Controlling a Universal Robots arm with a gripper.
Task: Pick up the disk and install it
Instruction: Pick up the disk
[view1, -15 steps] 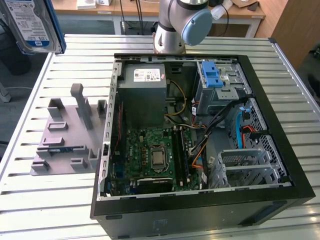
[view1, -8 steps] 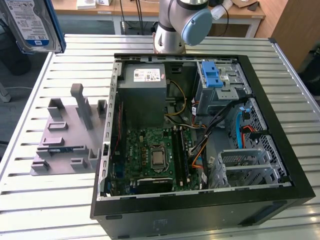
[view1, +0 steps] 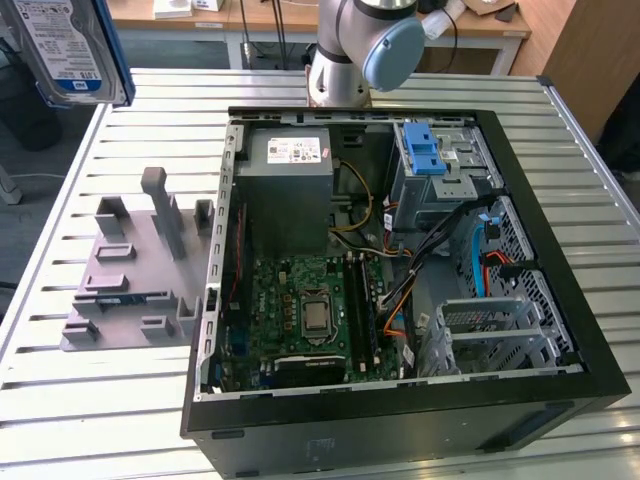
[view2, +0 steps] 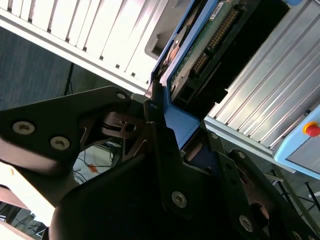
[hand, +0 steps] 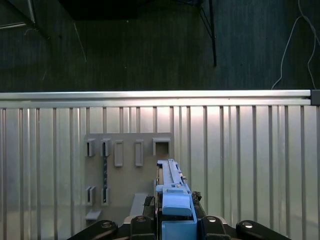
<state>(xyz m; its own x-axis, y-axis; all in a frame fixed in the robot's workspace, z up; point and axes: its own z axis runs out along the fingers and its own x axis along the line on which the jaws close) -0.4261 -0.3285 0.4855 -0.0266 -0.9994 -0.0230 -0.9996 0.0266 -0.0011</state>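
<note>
A: 1 arm, 1 gripper. Where is the disk?

B: The disk (view1: 70, 50) is up in the exterior view's top left corner. Its label side faces that camera and a blue rail runs along its edge. It is well apart from the computer case (view1: 400, 430).

A: Jaws?

B: Closed narrow on the disk's blue end bracket. In the second wrist view the gripper (view2: 182, 132) pinches the bracket from 2 sides. The disk (view2: 200, 45) runs away from it with its green circuit-board face showing. In the first wrist view the gripper (hand: 173, 199) holds the disk (hand: 171, 175) edge-on, bracket end nearest the camera.

A: What lies beyond it?

B: In the first wrist view, the slatted metal table (hand: 250, 150) and the grey fixture plate (hand: 125, 175) with its slots. The disk's far end overlaps the plate's edge in that picture. I cannot tell the gap between them.

A: Case?

B: It lies open on the table (view1: 80, 400), with the fixture plate (view1: 120, 270) just beside it on the exterior view's left. Inside are 3 items:
- a grey power supply (view1: 285, 190) with a white sticker
- a motherboard (view1: 310, 310)
- a drive cage (view1: 440, 180) with a blue latch (view1: 425, 150), toward the exterior view's right

The arm (view1: 360, 45) rises behind the case.

A: Anything else?

B: 1 red button (view2: 311, 130) on a pale box at the table's edge, in the second wrist view.
</note>
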